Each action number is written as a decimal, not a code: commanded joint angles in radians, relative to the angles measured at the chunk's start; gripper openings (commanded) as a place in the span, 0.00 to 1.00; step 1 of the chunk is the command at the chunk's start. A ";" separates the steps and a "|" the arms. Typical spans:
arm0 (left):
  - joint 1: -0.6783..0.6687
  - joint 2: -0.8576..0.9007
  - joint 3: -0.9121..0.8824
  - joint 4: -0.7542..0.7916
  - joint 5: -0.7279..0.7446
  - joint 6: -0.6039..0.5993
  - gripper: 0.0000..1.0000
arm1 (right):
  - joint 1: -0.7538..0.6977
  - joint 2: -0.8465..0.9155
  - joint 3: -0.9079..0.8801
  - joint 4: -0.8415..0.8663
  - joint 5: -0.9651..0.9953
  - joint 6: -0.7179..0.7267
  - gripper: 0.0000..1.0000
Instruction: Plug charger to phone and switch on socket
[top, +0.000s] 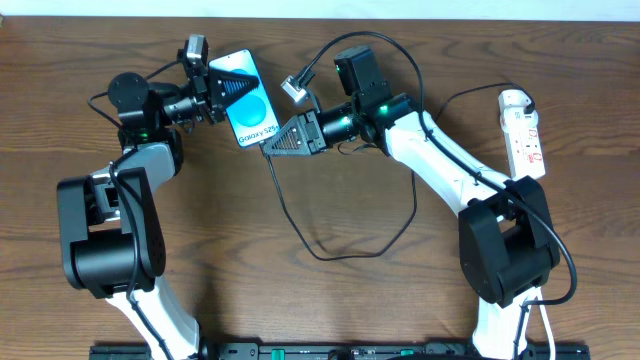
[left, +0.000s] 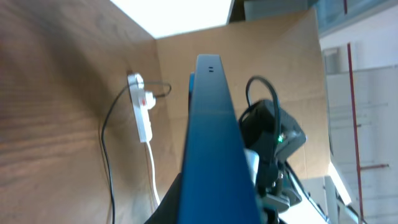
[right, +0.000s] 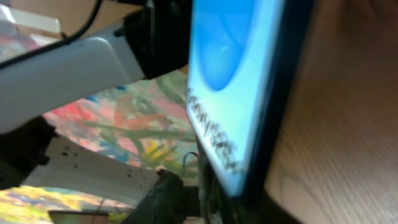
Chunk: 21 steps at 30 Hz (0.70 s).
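The phone (top: 248, 100), its blue screen showing dark Galaxy text, is held off the table by my left gripper (top: 214, 88), which is shut on its upper end. In the left wrist view the phone (left: 214, 143) appears edge-on. My right gripper (top: 272, 143) is at the phone's lower edge, opening around the plug end of the charger; the plug tip is hidden. The black charger cable (top: 300, 235) loops across the table from there. The right wrist view shows the screen (right: 230, 81) very close. The white socket strip (top: 525, 130) lies at the far right and also shows in the left wrist view (left: 142, 106).
The cable loop (top: 400, 225) lies on the table between the two arm bases. The strip's white cord (top: 545, 315) runs down by the right arm's base. A black rail (top: 330, 350) lines the front edge.
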 joint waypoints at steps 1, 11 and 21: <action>-0.005 -0.003 0.013 0.010 0.066 0.020 0.07 | -0.006 -0.010 0.014 -0.026 0.022 -0.049 0.39; -0.004 -0.003 0.003 -0.044 0.088 0.077 0.07 | -0.042 -0.010 0.014 -0.060 0.077 -0.075 0.51; -0.005 -0.003 -0.052 -0.395 0.083 0.401 0.07 | -0.139 -0.010 0.014 -0.109 0.255 -0.071 0.52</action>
